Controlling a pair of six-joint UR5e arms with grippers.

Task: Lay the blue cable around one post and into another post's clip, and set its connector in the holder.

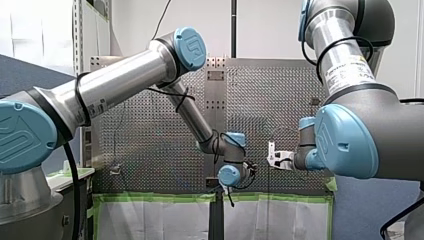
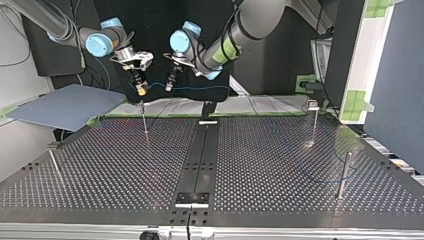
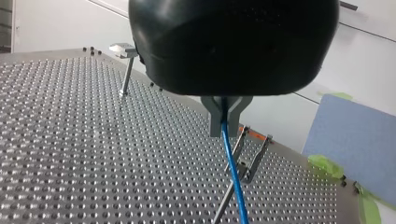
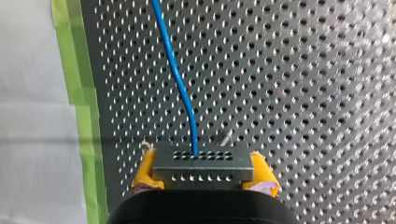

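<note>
Perforated tabletop (image 2: 125, 165): at the top view's 11 o'clock, your right end effector (image 4: 203, 170) clamps the connector (image 4: 201, 161); your left end effector (image 3: 225, 116) grips the blue cable (image 3: 232, 172) tight.

Robotics lab or test cell. Evid.: two industrial arms w/ blue joint caps, my left arm (image 1: 120, 85) at front view's left, my right arm (image 1: 345, 65) at its right; perforated metal table (image 2: 125, 165) w/ steel posts (image 2: 343, 175); green tape (image 1: 160, 198) along table edge, lower centre; bare white wall (image 1: 140, 25) behind.
</note>
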